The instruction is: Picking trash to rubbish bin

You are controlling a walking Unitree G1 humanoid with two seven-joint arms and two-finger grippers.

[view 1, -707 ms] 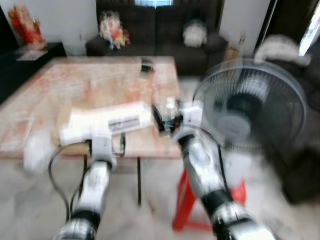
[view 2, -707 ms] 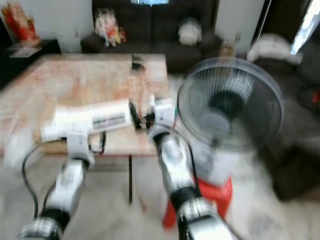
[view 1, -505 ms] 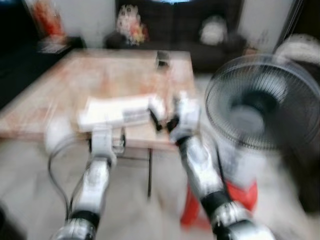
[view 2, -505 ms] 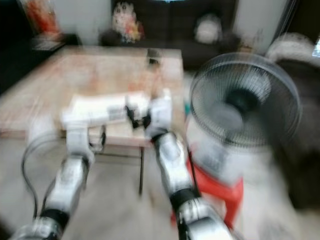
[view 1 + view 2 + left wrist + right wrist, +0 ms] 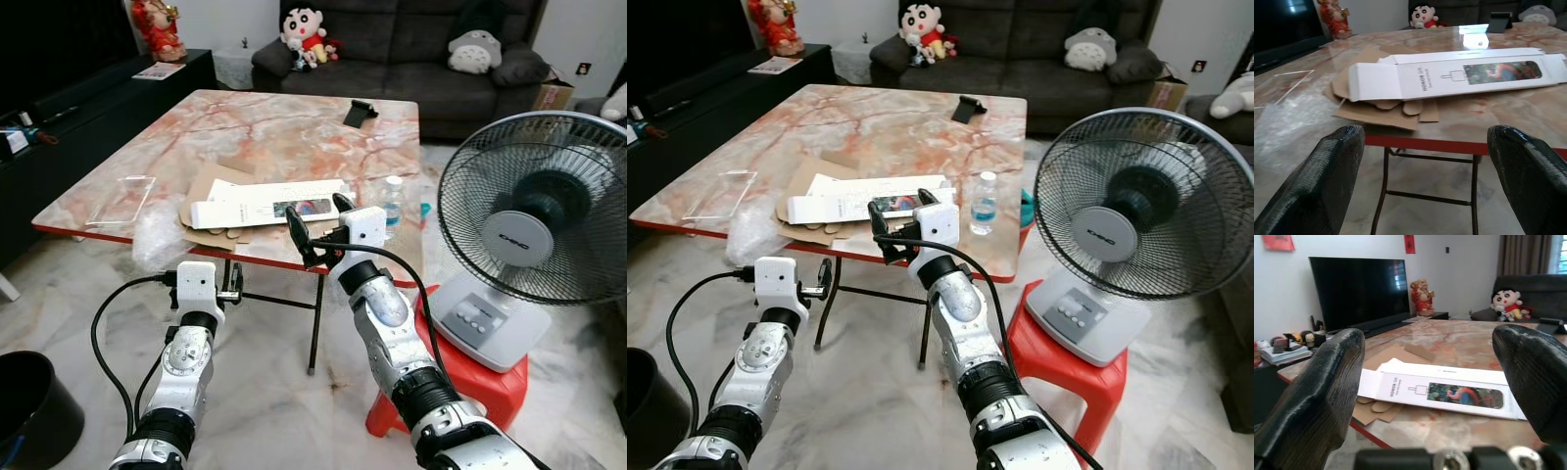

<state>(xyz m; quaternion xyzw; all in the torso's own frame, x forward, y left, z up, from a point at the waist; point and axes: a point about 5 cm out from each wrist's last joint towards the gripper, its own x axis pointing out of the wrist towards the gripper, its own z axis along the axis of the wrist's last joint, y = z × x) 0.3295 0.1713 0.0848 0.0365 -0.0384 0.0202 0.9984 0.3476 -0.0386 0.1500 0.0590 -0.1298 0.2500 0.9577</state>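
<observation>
— Where do we find the trash?

— We see a long white box (image 5: pixel 266 204) lying flat near the front edge of the marble counter (image 5: pixel 255 132), on top of flattened brown cardboard (image 5: pixel 201 211). A crumpled clear plastic wrap (image 5: pixel 157 238) hangs at the counter's front edge just beside the cardboard, and a clear flat sheet (image 5: pixel 120 199) lies further toward our left.

— And our tools?

— Our right tool (image 5: pixel 315 227) is raised at the counter's front edge, just before the box's right end, its two black fingers (image 5: pixel 1317 396) spread wide apart with nothing between them. Our left tool (image 5: pixel 1435 171) sits lower, in front of the counter and above the height of its red rim, also spread apart and empty; through its wrist view we look between the fingers at the box and cardboard.

— What else is around?

— A small water bottle (image 5: pixel 392 200) stands on the counter to the right of the box, and a dark phone stand (image 5: pixel 360 113) sits near the far edge. A large fan (image 5: pixel 534 230) rests on a red stool (image 5: pixel 468 387) to our right. A black bin (image 5: pixel 31 406) stands on the marble floor at our far left. Behind the counter is a dark sofa (image 5: pixel 392 44) with plush toys (image 5: pixel 306 29).
</observation>
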